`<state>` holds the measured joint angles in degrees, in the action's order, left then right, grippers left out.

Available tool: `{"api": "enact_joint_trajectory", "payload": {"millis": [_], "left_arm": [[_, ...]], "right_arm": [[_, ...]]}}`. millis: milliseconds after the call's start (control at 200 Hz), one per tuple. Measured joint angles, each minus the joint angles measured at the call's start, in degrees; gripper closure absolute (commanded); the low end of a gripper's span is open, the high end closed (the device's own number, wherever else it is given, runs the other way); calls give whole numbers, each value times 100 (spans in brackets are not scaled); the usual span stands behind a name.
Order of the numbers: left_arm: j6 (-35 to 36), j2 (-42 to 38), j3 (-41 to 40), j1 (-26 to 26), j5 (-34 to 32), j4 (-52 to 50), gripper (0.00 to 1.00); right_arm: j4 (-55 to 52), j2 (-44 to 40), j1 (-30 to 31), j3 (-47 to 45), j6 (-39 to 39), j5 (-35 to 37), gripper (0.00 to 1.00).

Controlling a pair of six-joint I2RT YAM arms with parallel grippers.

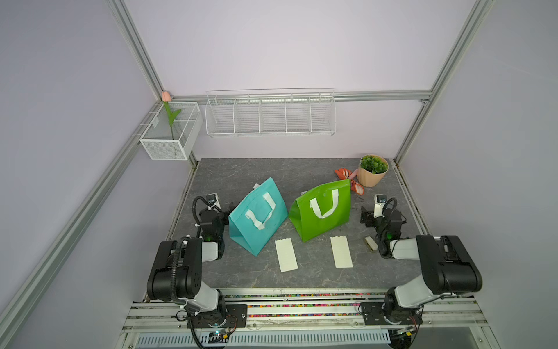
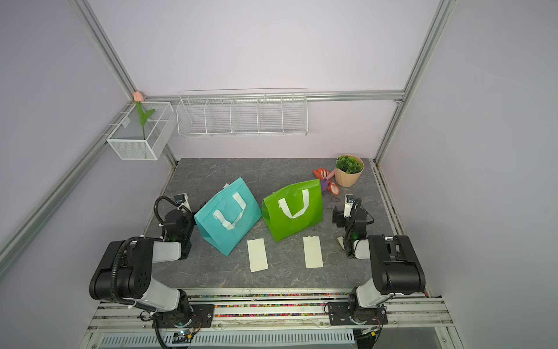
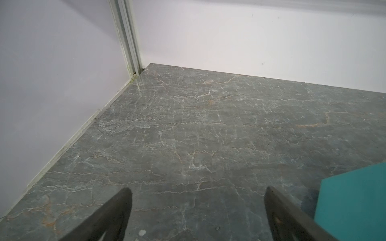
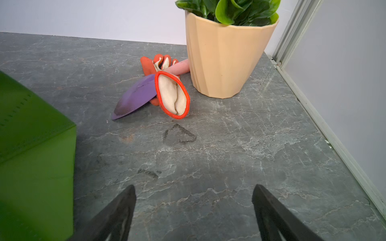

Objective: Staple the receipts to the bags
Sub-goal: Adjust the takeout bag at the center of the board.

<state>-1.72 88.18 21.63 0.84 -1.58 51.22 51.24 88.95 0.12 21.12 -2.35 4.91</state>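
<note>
If you take 12 o'clock as the back wall, your left gripper (image 3: 198, 188) has its jaws wide apart with nothing between them, and the teal bag (image 1: 250, 235) stands just beside it at 3 o'clock. Your right gripper (image 4: 193, 186) is spread the same way and empty, with the green bag (image 1: 317, 226) near it at 9 o'clock.

You have two bags side by side mid-table and two receipts lying flat. The left receipt (image 1: 286, 254) is at the left gripper's 4 o'clock, and the right receipt (image 1: 341, 252) is at the right gripper's 7 o'clock. Both lie apart from the bags.

Beyond the right gripper there is one glove (image 4: 172, 98) and one trowel (image 4: 135, 98) at 11 o'clock, and one pot (image 4: 221, 58) at 12.

The table (image 1: 271, 169) edge and side wall are close at the left gripper's 9 o'clock and at the right gripper's 3 o'clock. Bare slab runs from the left gripper at 12 o'clock to the back wall.
</note>
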Motion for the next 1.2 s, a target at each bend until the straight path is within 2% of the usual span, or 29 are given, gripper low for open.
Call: {"api": "enact_joint_trajectory", "payload": {"millis": [745, 790, 840, 955, 1005, 1115, 1200], "left_arm": [[48, -2, 2, 0, 57, -44, 0], [39, -85, 4, 0, 24, -164, 2], [-11, -337, 26, -2, -105, -516, 6], [-199, -1344, 417, -7, -503, -1764, 6], [-339, -1808, 881, -13, -643, -2527, 1], [-743, -2559, 2173, -50, -949, -4229, 1], [-1110, -3158, 3056, -74, -1049, -5672, 4]], "right_arm": [[-9, -2, 20, 2, -2, 57, 11], [-175, -90, 46, 26, -7, 114, 11], [-579, -352, 98, 87, -11, 177, 11], [-2065, -1384, 271, 629, 48, 328, 11], [-2933, -1818, 391, 1156, 142, 407, 11], [-4588, -2463, 800, 2365, 461, 671, 11], [-5722, -2970, 1071, 2879, 909, 678, 11]]}}
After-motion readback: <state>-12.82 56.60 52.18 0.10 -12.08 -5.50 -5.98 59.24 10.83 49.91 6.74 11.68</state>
